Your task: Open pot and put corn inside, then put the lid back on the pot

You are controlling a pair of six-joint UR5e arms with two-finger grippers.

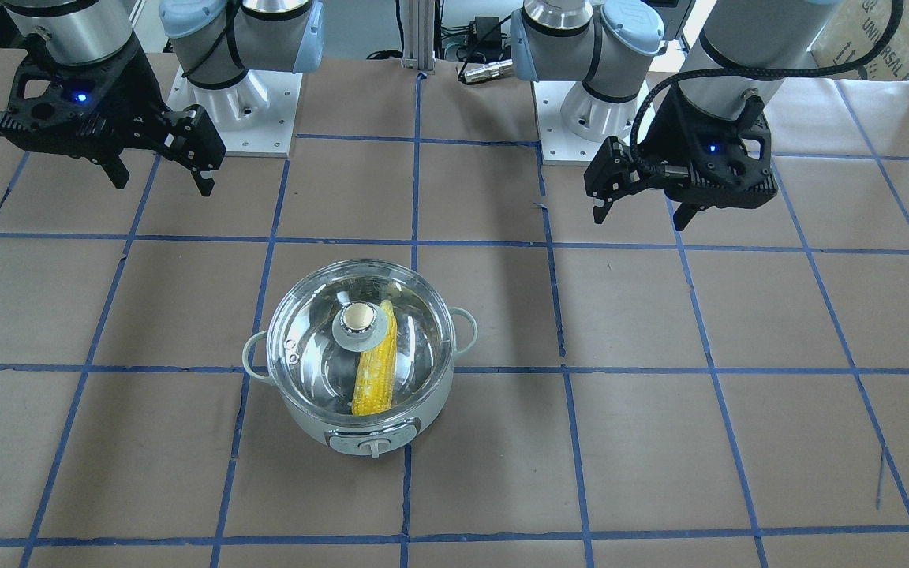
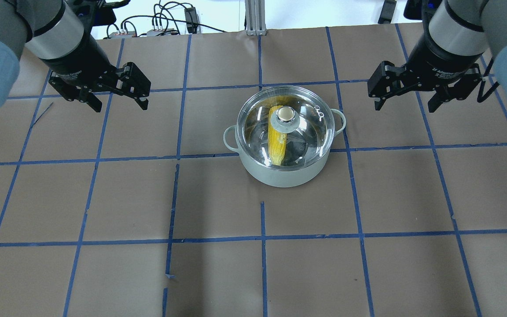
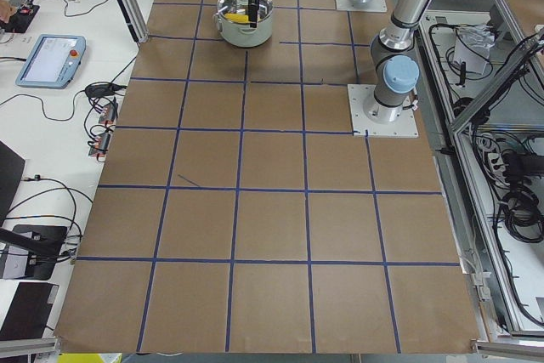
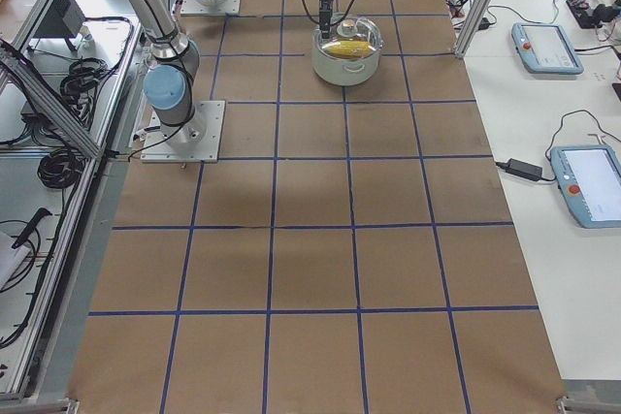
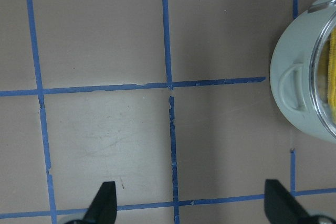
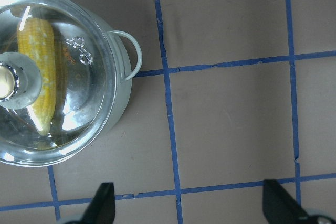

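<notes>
The pale mint pot (image 1: 360, 422) (image 2: 280, 174) stands mid-table with its clear glass lid (image 1: 308, 339) (image 2: 310, 132) seated on its rim, knob (image 1: 359, 317) (image 2: 285, 114) up. The yellow corn (image 1: 375, 371) (image 2: 277, 141) lies inside the pot, seen through the glass; it also shows in the right wrist view (image 6: 38, 66). My left gripper (image 2: 117, 103) (image 1: 640, 213) is open and empty, to the pot's left. My right gripper (image 2: 405, 103) (image 1: 161, 177) is open and empty, to the pot's right. Both hang above the table, apart from the pot.
The table (image 2: 104, 198) is brown paper with a blue tape grid. The arm bases (image 1: 237, 102) (image 1: 581, 110) stand at the robot's side. Tablets (image 4: 548, 46) and cables lie on the white bench beyond the table's edge.
</notes>
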